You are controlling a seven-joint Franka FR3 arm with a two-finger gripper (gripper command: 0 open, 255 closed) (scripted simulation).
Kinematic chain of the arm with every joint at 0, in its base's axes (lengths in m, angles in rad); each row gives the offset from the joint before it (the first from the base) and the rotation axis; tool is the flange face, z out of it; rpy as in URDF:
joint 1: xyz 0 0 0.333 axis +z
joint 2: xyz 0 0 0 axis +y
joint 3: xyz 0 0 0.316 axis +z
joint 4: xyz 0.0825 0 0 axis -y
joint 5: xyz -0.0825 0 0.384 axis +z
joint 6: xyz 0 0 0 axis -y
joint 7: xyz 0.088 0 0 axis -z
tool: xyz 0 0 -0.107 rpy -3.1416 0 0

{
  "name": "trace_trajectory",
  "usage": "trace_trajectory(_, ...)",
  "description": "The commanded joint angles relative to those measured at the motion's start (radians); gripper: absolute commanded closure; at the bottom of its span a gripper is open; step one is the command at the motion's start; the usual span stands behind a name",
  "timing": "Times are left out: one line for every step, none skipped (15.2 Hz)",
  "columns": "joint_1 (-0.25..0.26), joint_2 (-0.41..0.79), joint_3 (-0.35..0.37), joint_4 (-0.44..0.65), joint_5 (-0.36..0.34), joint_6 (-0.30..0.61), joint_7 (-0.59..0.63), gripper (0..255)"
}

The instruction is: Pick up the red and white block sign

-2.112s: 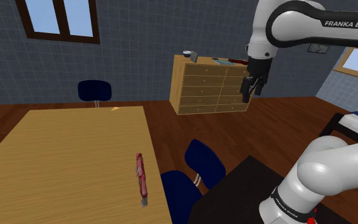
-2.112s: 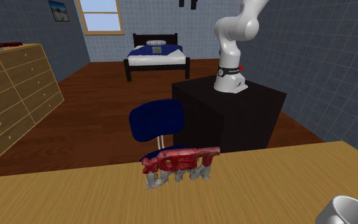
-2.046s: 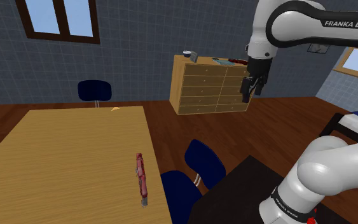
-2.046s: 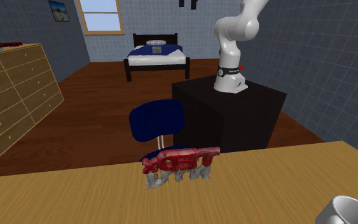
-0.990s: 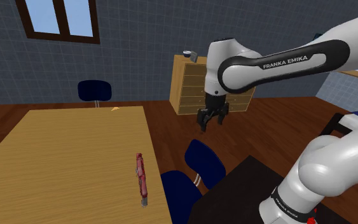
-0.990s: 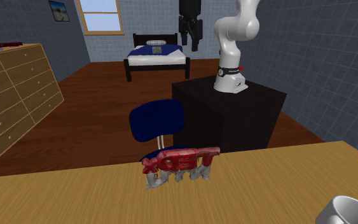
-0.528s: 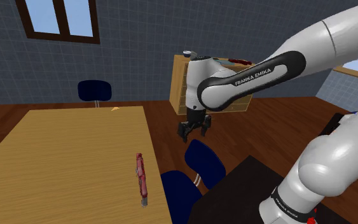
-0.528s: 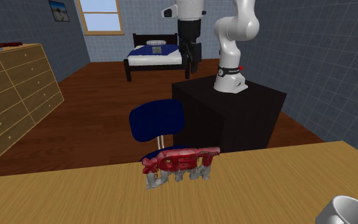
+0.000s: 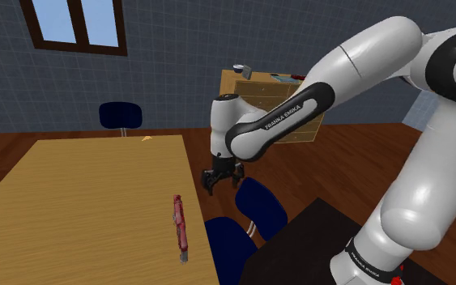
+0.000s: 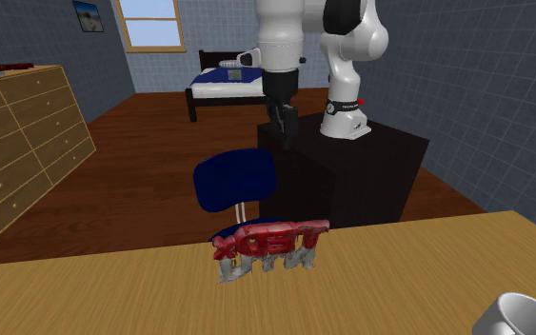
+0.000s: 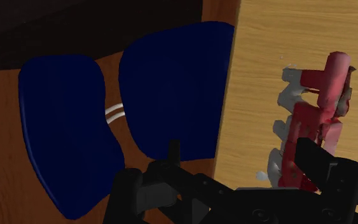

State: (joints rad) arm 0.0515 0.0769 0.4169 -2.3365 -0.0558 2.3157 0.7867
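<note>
I judge the block sign (image 10: 270, 249) to be stiff and light, a thin piece that stands on its long lower edge, so a push from the side can tip it over easily. I think the best hold is across its thin body, at the middle of the red upper row, coming down from above with one finger on each flat face. The surface looks bumpy, not smooth, so I expect little slipping.

The sign has a row of red block letters on top and a row of white-grey letters under it. It stands on the wooden table (image 9: 80, 194), very near the long edge where the blue chair (image 9: 258, 206) is, and it runs along that edge.

The gripper (image 9: 222, 180) hangs over the chair, apart from the sign. Its jaws stand wide apart and hold nothing
</note>
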Motion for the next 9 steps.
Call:
trace_trajectory(0.014, 0.092, 0.000, 0.061, -0.044, 0.029, 0.065, 0)
trace_trajectory(0.024, 0.134, -0.003, 0.088, -0.064, 0.042, 0.094, 0)
trace_trajectory(0.035, 0.175, -0.008, 0.116, -0.083, 0.053, 0.121, 0)
trace_trajectory(0.048, 0.216, -0.015, 0.146, -0.101, 0.063, 0.147, 0)
trace_trajectory(0.062, 0.256, -0.023, 0.177, -0.117, 0.072, 0.172, 0)
trace_trajectory(0.076, 0.296, -0.031, 0.209, -0.133, 0.079, 0.195, 0)
trace_trajectory(0.090, 0.335, -0.040, 0.242, -0.147, 0.086, 0.216, 0)
trace_trajectory(0.105, 0.374, -0.048, 0.277, -0.159, 0.091, 0.236, 0)
trace_trajectory(0.120, 0.413, -0.057, 0.314, -0.169, 0.095, 0.254, 0)
